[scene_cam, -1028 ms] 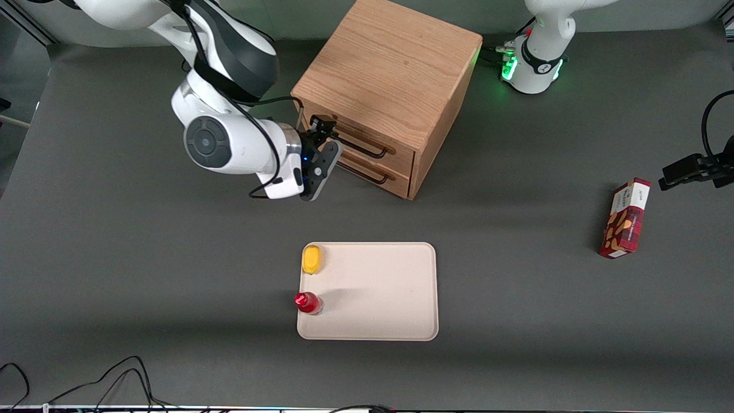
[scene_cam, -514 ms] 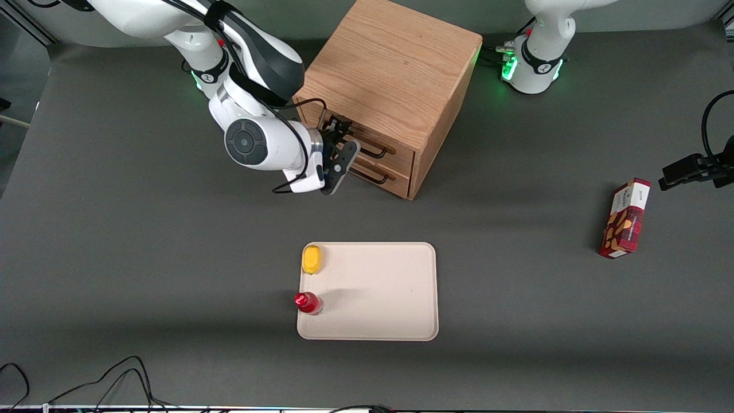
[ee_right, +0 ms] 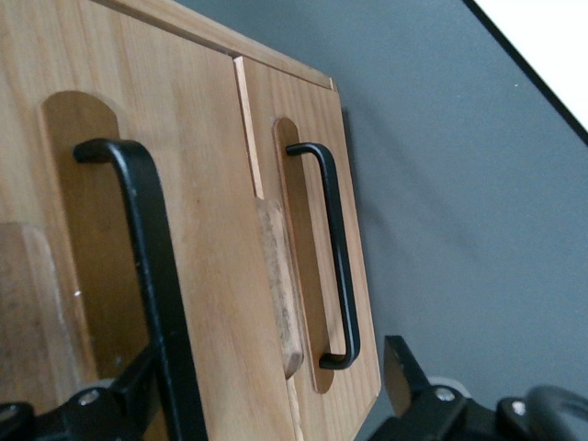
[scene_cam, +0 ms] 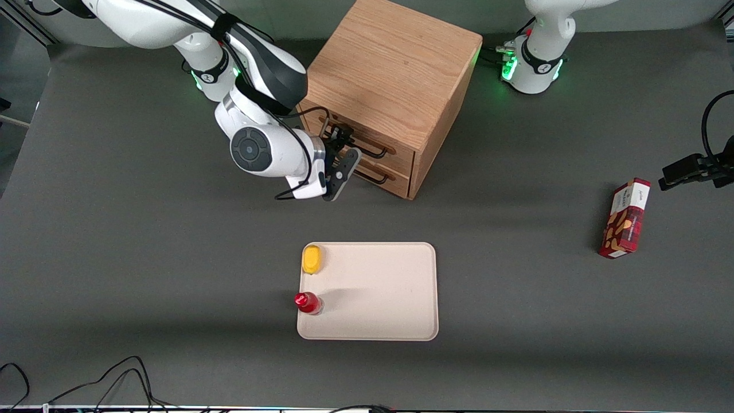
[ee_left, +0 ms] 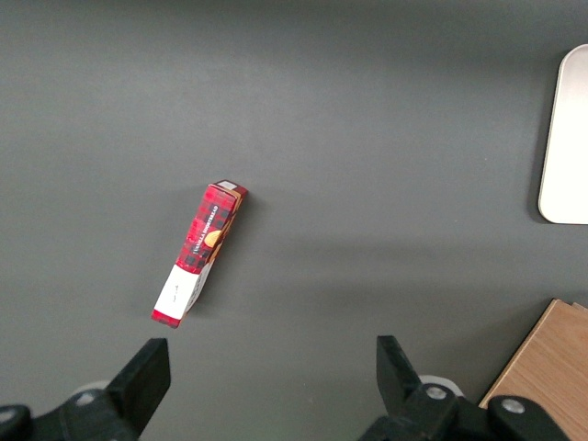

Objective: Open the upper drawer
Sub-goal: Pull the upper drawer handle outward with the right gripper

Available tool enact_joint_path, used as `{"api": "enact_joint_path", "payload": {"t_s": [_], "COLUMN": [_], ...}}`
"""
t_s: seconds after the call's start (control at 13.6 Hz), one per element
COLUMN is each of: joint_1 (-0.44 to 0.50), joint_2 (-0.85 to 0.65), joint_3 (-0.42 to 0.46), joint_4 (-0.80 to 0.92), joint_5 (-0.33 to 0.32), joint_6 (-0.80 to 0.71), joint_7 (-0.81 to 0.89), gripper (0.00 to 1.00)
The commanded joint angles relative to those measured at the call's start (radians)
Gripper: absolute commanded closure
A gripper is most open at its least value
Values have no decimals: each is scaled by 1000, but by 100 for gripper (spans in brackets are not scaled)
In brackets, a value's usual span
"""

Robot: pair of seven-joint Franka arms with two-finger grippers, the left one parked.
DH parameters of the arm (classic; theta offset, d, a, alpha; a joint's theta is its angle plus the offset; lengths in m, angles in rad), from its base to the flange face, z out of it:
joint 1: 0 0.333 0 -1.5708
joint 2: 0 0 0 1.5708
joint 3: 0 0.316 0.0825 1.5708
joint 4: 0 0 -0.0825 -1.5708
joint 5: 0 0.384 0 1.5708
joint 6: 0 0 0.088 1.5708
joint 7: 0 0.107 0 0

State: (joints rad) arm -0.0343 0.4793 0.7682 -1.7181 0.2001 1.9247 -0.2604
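The wooden cabinet (scene_cam: pixel 395 69) stands on the table with two drawers in its front. The upper drawer (scene_cam: pixel 401 151) has a long black bar handle (scene_cam: pixel 374 152); the lower drawer (scene_cam: pixel 395 182) sits under it with its own handle (scene_cam: pixel 375 178). Both fronts look flush. My right gripper (scene_cam: pixel 346 147) is open, right in front of the upper drawer at its handle. In the right wrist view the upper handle (ee_right: pixel 152 276) runs between my open fingers, close to one finger (ee_right: pixel 119 400). The gripper (ee_right: pixel 266 372) holds nothing. The lower handle (ee_right: pixel 335 257) shows beside it.
A beige tray (scene_cam: pixel 378 287) lies nearer the front camera, with a yellow item (scene_cam: pixel 312 259) and a red bottle (scene_cam: pixel 307 302) at its edge. A red box (scene_cam: pixel 625 219) lies toward the parked arm's end; it also shows in the left wrist view (ee_left: pixel 197 253).
My right arm has swung in toward the cabinet. The gripper has moved along the drawer fronts from the cabinet's corner to the upper handle, staying open.
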Motion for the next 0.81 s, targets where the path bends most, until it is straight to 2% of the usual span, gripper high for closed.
{"api": "enact_joint_path", "payload": {"t_s": [0.0, 0.22, 0.44, 0.73], "joint_1": [-2, -12, -13, -18], "joint_2": [60, 111, 166, 189], "joint_3": [3, -10, -36, -84], "joint_4": [55, 129, 213, 265], "joint_5": [-45, -57, -113, -116], "joint_6": [17, 17, 4, -18], "joint_7": [26, 24, 21, 13], "gripper": [0, 0, 0, 0]}}
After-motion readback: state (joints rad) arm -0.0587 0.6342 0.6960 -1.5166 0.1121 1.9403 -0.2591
